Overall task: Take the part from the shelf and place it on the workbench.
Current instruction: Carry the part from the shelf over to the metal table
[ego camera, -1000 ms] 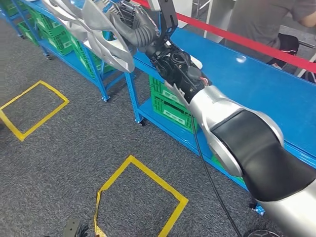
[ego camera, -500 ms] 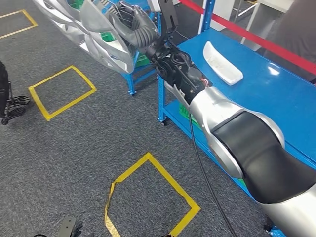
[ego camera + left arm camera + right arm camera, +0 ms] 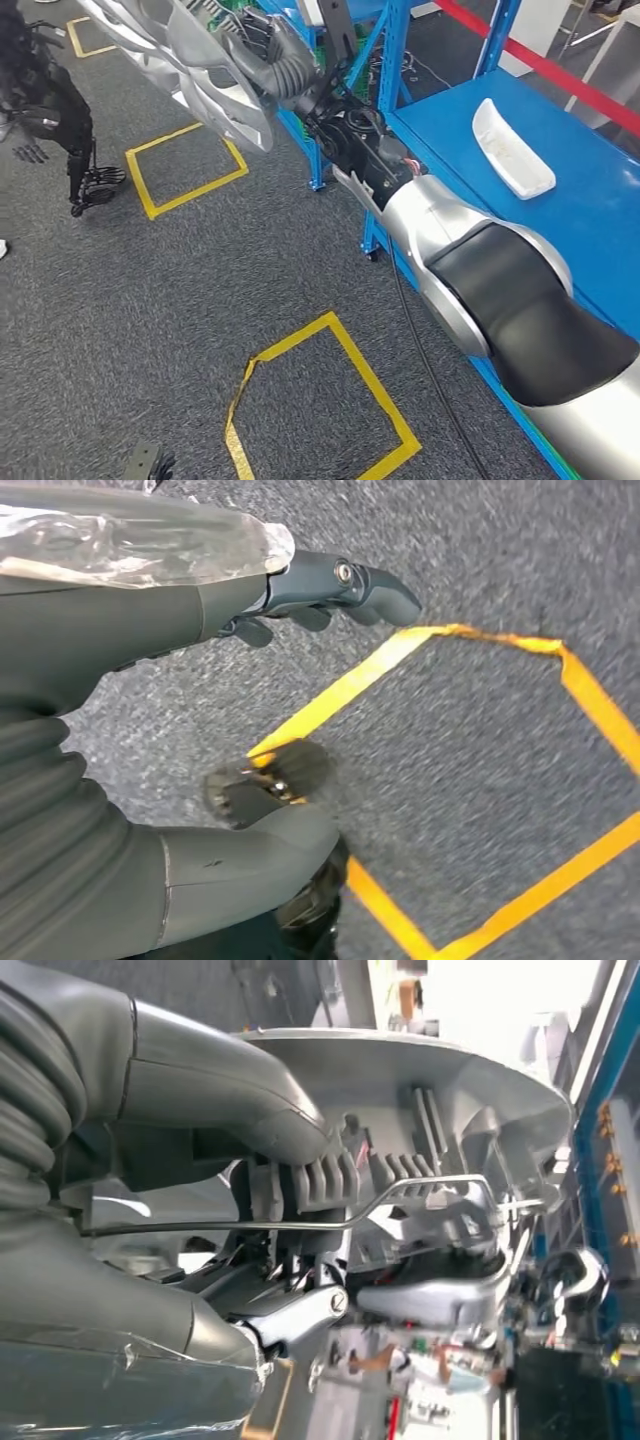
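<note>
The right hand [image 3: 275, 50] is clamped on the large silver moulded plastic part [image 3: 204, 75], carried high and out in front of the robot; in the right wrist view the thumb and fingers [image 3: 226, 1090] wrap the part's ribbed inner face. The part hangs over the grey carpet, beside the near end of the blue counter [image 3: 596, 210] and not above it. On the counter lies a white curved plastic piece [image 3: 513, 148], well apart from the held part. The left hand [image 3: 249, 780] hangs low over the carpet above a yellow tape square [image 3: 324, 400], fingers loosely apart and holding nothing.

The step in hand looks to be carrying the part away from the counter, towards the workbench. To do it well, the robot should keep turning and square up to the workbench first, keeping the part away from the white piece and the blue upright post [image 3: 392, 60] at the counter's corner. The part is long and overhangs the hand, so its far tip should clear the post before lowering, and the grip should ease only once the part rests flat.
</note>
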Available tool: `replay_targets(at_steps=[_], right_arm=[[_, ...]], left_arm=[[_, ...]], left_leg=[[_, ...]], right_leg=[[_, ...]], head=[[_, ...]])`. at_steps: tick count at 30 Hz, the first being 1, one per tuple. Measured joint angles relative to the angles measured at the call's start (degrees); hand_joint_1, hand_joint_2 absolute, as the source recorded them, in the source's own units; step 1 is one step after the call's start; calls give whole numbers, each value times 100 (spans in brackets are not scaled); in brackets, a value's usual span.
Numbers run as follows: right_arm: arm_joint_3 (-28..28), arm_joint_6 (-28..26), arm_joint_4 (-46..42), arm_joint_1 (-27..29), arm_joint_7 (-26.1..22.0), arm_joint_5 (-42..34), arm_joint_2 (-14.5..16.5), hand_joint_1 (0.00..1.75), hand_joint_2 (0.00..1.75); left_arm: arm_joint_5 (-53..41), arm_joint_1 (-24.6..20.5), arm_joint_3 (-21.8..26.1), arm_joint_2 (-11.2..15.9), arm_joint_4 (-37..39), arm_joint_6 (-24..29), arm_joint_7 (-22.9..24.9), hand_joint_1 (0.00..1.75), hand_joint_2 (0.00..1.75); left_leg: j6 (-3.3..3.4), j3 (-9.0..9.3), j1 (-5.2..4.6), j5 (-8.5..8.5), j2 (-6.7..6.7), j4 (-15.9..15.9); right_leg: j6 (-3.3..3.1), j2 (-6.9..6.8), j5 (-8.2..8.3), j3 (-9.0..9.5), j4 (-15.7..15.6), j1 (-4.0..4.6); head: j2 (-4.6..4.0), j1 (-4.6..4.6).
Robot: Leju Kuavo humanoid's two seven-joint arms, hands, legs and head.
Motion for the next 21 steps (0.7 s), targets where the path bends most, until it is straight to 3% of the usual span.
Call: replay_targets(at_steps=[2, 3, 5, 7, 8, 10, 11, 13, 15, 17, 18, 19, 21], right_arm=[[1, 4, -1, 1, -4, -1, -2, 175, 175], [1, 9, -1, 0, -6, -1, -2, 175, 175], [1, 18, -4, -6, -7, -1, -2, 175, 175], [1, 24, -11, -16, -5, -1, -2, 175, 175], [1, 25, -14, -18, -4, -1, -2, 175, 175], [1, 32, -21, -17, -5, -1, 1, 175, 175], [1, 37, -28, -14, -4, -1, 3, 175, 175], [1, 43, -44, -16, -1, -1, 5, 175, 175], [1, 48, -46, -7, 2, -1, 5, 175, 175], [1, 57, -46, 14, 1, -1, 5, 175, 175], [1, 62, -46, 20, -1, -1, 5, 175, 175], [2, 68, -47, 20, -1, -1, 5, 175, 175], [2, 75, -47, 17, -3, -1, 4, 175, 175]], left_arm=[[-1, -2, 0, -6, 1, 0, 1, 0, 175], [-1, 0, 0, -9, 1, 0, 1, 0, 175], [-2, -3, 0, -8, 1, 0, 1, 0, 175], [-2, -18, 0, -7, 1, 0, 1, 0, 175], [-2, -24, 0, -7, 1, 1, 1, 0, 175], [0, -23, 0, 3, 2, 4, 1, 0, 175], [2, -14, 0, 10, 2, 7, 0, 0, 175], [6, -7, 0, 20, 2, 11, -1, 0, 175], [10, -16, 0, 25, 2, 19, -2, 0, 175], [11, -13, 0, 25, 2, 25, -2, 0, 175], [12, -4, 0, 23, 2, 26, -2, 0, 175], [16, 6, 0, 21, 2, 27, -2, 0, 175], [28, 14, 0, 15, 2, 35, -2, 0, 175]], left_leg=[[2, -269, 10, -99, 82, 469], [14, -231, 9, 4, 93, 373], [54, 157, -11, 377, 213, -395], [114, 501, -92, 584, 385, -1059], [145, 560, -133, 594, 419, -1191], [207, 566, -171, 588, 299, -1229], [232, 587, -165, 588, 236, -1254], [322, 644, -133, 593, 126, -1304], [396, 668, -122, 586, 7, -1313], [412, 673, -122, 577, -151, -1300], [407, 675, -120, 569, -241, -1286], [394, 678, -114, 556, -335, -1265], [343, 664, -100, 518, -521, -1196]], right_leg=[[-19, -150, -25, 18, 0, 30], [-23, -224, -43, 37, 0, 39], [-13, -362, -90, 91, -1, 53], [22, -473, -133, 126, -8, 82], [45, -520, -150, 136, -14, 91], [98, -617, -182, 165, -33, 90], [124, -594, -218, 168, -16, 76], [146, -370, -417, 34, 301, 52], [139, -107, -744, -359, 1071, 44], [150, -35, -880, -719, 1672, 45], [153, -25, -785, -763, 1670, 43], [150, -8, -587, -694, 1436, 39], [142, 212, -151, -386, 655, 7]], head=[[0, -3], [0, -3], [0, -5], [0, -1], [0, 7], [0, 25], [0, 33], [0, 53], [0, 82], [0, 101], [0, 104], [0, 109], [0, 114]])
